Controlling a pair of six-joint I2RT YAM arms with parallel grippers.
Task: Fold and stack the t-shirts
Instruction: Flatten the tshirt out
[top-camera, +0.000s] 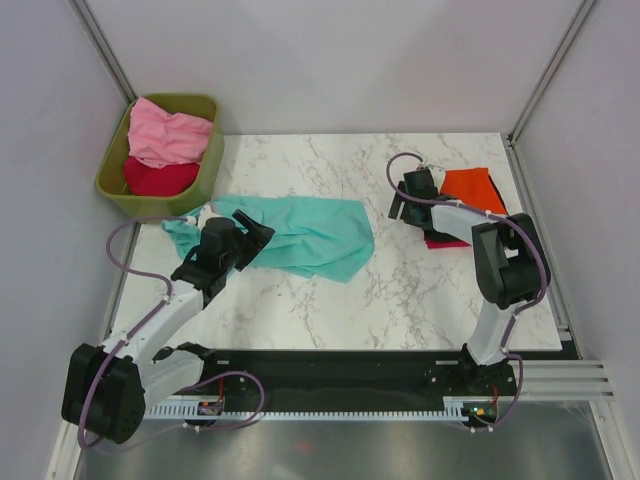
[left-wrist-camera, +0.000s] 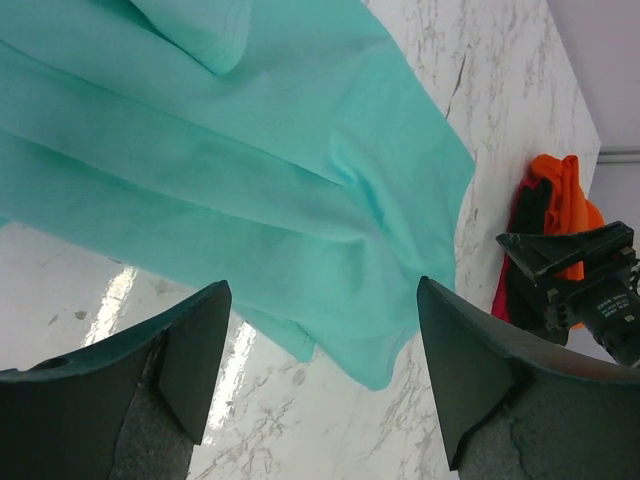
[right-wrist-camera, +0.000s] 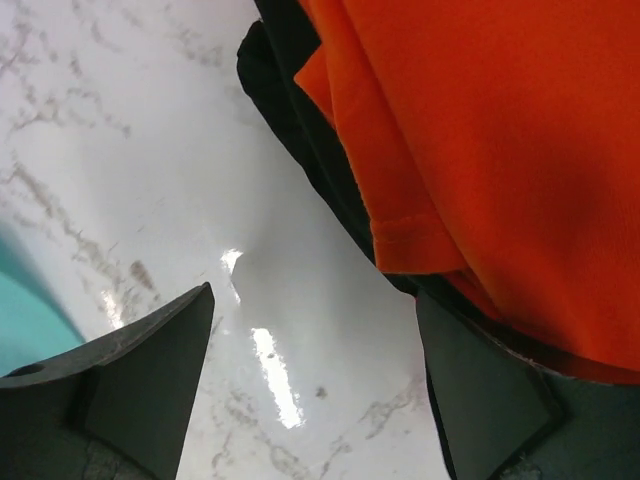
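Left gripper wide open, empty, over the teal shirt lying rumpled just right of the bin. Right gripper wide too, nothing held, at the orange-topped stack far right of the bin. Could pinch one layer only and drag a crooked fold.

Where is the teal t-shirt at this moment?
In the top view, the teal t-shirt lies spread on the table, left of centre, its left end by the left gripper, just right of the green bin.
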